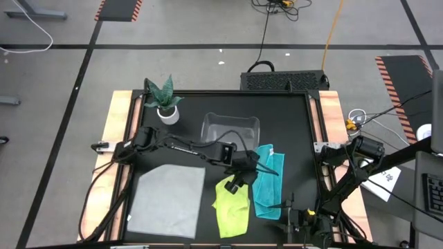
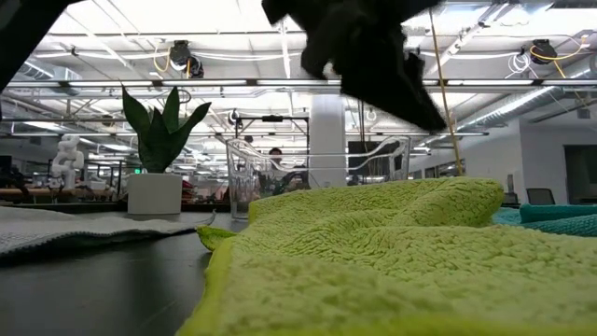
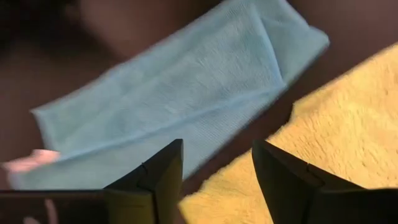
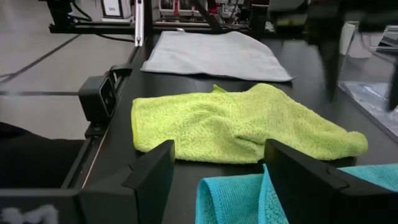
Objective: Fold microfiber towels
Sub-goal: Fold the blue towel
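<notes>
The light grey towel [image 1: 166, 200] lies flat at the near left. The yellow-green towel [image 1: 232, 204] lies rumpled near the table's middle and also shows in the low view [image 2: 392, 252] and the right wrist view [image 4: 242, 124]. The teal towel [image 1: 266, 180], folded into a long strip, lies to its right and shows in the left wrist view [image 3: 186, 106]. My left gripper [image 1: 242, 178] is open and hovers over the yellow-green towel's far end; its fingers [image 3: 214, 171] stand above the gap between the two towels. My right gripper [image 1: 285, 206] is open and empty, low at the near edge by the teal towel [image 4: 249, 199].
A clear plastic bin [image 1: 230, 131] stands just behind the towels, with a potted plant [image 1: 165, 100] at the far left. A black unit [image 1: 284, 81] sits beyond the far edge. Bare black table shows between the grey and yellow-green towels.
</notes>
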Action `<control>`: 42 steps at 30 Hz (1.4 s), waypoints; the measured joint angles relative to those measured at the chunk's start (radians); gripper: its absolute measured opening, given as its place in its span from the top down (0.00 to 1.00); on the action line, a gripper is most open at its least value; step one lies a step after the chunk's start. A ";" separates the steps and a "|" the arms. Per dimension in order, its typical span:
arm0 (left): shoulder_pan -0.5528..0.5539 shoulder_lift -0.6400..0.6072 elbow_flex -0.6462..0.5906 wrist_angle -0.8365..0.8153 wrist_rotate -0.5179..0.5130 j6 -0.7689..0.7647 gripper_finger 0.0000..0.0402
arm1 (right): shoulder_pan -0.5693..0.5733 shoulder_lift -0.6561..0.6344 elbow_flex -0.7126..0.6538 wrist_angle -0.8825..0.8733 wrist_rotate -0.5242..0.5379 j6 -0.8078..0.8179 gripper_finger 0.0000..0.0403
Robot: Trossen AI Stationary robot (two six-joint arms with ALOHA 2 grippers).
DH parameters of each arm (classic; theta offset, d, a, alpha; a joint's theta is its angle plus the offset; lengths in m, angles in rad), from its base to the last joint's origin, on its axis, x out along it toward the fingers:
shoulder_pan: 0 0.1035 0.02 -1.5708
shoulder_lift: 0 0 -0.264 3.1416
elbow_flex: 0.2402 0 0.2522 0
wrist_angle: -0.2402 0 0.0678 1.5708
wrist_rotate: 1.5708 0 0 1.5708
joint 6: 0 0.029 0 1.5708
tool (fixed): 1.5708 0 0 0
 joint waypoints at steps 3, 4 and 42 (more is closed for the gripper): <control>-0.019 -0.076 0.002 -0.024 -0.044 -0.009 0.58 | 0.000 0.000 0.000 -0.004 -0.001 -0.002 0.41; -0.027 -0.102 0.002 -0.045 -0.054 -0.019 0.60 | 0.000 0.000 0.000 -0.007 -0.001 -0.004 0.41; -0.230 -1.302 -1.435 0.933 -0.599 -0.417 0.99 | -0.152 -0.144 0.000 -0.038 -0.350 -0.259 0.70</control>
